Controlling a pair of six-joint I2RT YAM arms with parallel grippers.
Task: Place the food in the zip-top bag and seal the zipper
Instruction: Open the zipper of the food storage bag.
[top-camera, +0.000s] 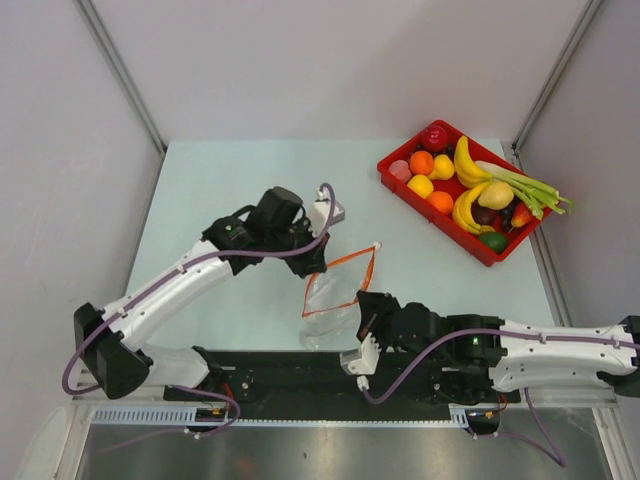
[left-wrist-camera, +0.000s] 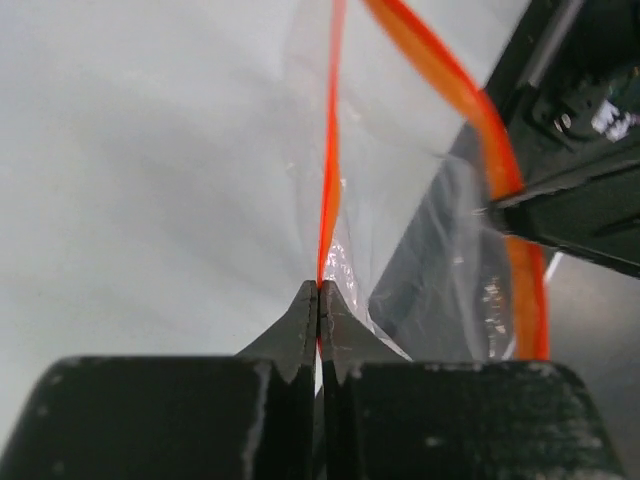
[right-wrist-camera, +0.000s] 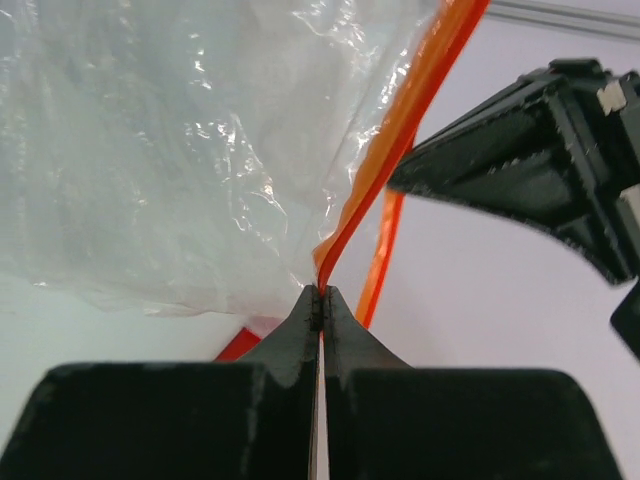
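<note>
The clear zip-top bag (top-camera: 330, 312) hangs between my two grippers near the table's front middle, mouth pulled open and empty. Its orange-red zipper (top-camera: 350, 259) splits into two strips. My left gripper (top-camera: 322, 265) is shut on one strip (left-wrist-camera: 330, 150), pinched at the fingertips (left-wrist-camera: 319, 288). My right gripper (top-camera: 362, 303) is shut on the other strip (right-wrist-camera: 400, 130), pinched at its tips (right-wrist-camera: 320, 290). Crinkly bag film (right-wrist-camera: 150, 150) fills the right wrist view's left. The food, such as an orange fruit (top-camera: 421, 162), a yellow one (top-camera: 420, 185) and a red one (top-camera: 434, 137), lies in the red tray (top-camera: 430, 215).
The red tray at the back right also holds bananas (top-camera: 465, 160) and green stalks (top-camera: 525, 185). The left gripper's fingers (right-wrist-camera: 530, 170) show in the right wrist view; the right gripper's finger (left-wrist-camera: 570, 215) shows in the left wrist view. White walls enclose the table.
</note>
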